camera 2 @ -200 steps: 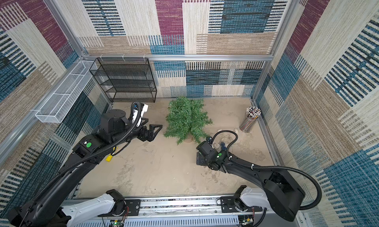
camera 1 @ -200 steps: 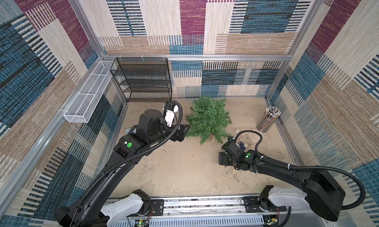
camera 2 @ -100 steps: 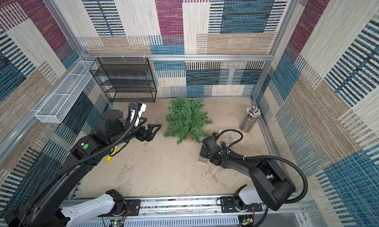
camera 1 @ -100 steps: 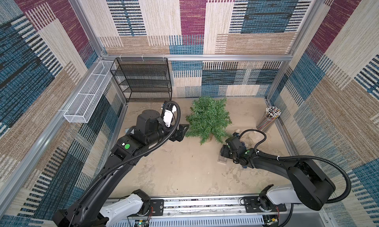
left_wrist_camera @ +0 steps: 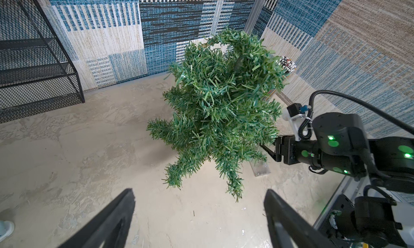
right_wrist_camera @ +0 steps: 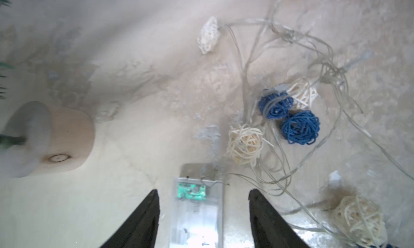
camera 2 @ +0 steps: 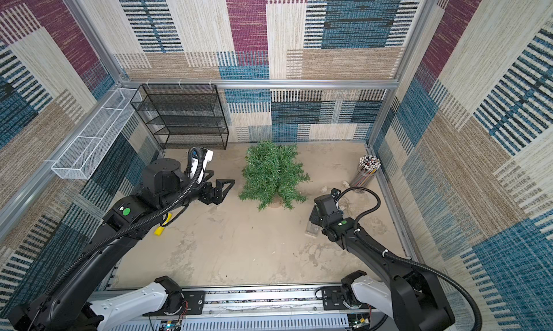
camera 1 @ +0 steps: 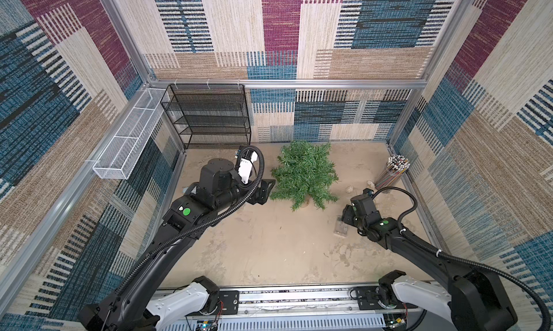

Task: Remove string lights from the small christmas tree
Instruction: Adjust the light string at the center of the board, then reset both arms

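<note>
The small christmas tree (camera 1: 303, 174) (camera 2: 272, 174) (left_wrist_camera: 224, 105) stands upright on its tan base (right_wrist_camera: 65, 137) near the back middle. The string lights lie tangled on the floor to its right: blue balls (right_wrist_camera: 300, 127), cream balls (right_wrist_camera: 245, 143) (camera 1: 349, 189) and thin wire. Their clear battery box (right_wrist_camera: 197, 213) (camera 1: 341, 226) (camera 2: 312, 228) lies flat. My right gripper (right_wrist_camera: 202, 193) (camera 1: 344, 216) is open above the box. My left gripper (left_wrist_camera: 199, 190) (camera 1: 264, 189) is open and empty, just left of the tree.
A black mesh shelf (camera 1: 209, 117) stands at the back left, with a white wire basket (camera 1: 125, 147) on the left wall. A clear cylinder of coloured sticks (camera 1: 393, 172) is at the right wall. A small yellow piece (camera 2: 159, 230) lies under my left arm.
My right arm has swung round to the right and its jaws have narrowed above the battery box. The left arm has barely moved.
</note>
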### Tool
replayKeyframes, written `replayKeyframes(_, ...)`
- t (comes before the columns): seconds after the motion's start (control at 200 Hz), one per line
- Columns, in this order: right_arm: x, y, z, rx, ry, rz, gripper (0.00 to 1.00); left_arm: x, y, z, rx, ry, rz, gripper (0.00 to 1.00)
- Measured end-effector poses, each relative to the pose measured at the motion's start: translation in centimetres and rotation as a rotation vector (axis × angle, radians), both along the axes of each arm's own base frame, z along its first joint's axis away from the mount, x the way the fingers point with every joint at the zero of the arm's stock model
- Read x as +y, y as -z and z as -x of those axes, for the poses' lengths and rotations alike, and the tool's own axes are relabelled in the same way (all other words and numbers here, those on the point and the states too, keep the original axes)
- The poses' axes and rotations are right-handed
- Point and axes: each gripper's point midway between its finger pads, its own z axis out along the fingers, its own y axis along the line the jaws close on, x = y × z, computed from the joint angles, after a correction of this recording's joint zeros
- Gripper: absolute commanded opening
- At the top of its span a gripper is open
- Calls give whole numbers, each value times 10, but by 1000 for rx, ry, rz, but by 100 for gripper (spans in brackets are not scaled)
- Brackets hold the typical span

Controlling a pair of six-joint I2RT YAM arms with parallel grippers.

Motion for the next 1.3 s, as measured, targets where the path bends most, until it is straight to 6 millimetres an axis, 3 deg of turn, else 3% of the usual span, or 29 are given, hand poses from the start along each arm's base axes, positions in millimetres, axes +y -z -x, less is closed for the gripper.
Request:
replayKeyframes(0.07,15,-13,0,-32,-51,-5,62,-1,2,-1,5,3,-1,92)
replayKeyframes(0.16,34,-15,2,-35,-107,-18,55,-2,4,-2,10,3,-4,92)
replayKeyframes(0.25,50,-2,2,0,-152,-28,50,-3,5,-4,15,2,-4,92)
replayKeyframes(0.426,72,27,-2,83,-192,-25,49,-3,5,-3,16,2,-3,92)
replayKeyframes(0.556,70,34,-4,97,-170,-34,52,-1,3,-2,9,-4,-2,93)
replayKeyframes(0.631,55,29,-4,76,-128,-50,57,2,2,-2,7,-13,-4,95)
replayKeyframes(0.736,14,7,-9,-3,-2,-87,63,10,19,-10,27,-70,-50,99)
replayKeyframes(0.856,-40,-31,-19,-133,142,-99,74,29,65,-28,108,-175,-161,99)
replayKeyframes(1.017,-107,-70,-32,-252,278,-32,83,85,123,-43,219,-415,-264,99)
replayKeyframes(1.177,-131,-66,-52,-266,240,-7,86,136,171,-42,299,-613,-277,99)
replayKeyframes(1.297,-126,-54,-69,-298,146,26,87,169,206,-45,331,-748,-245,99)
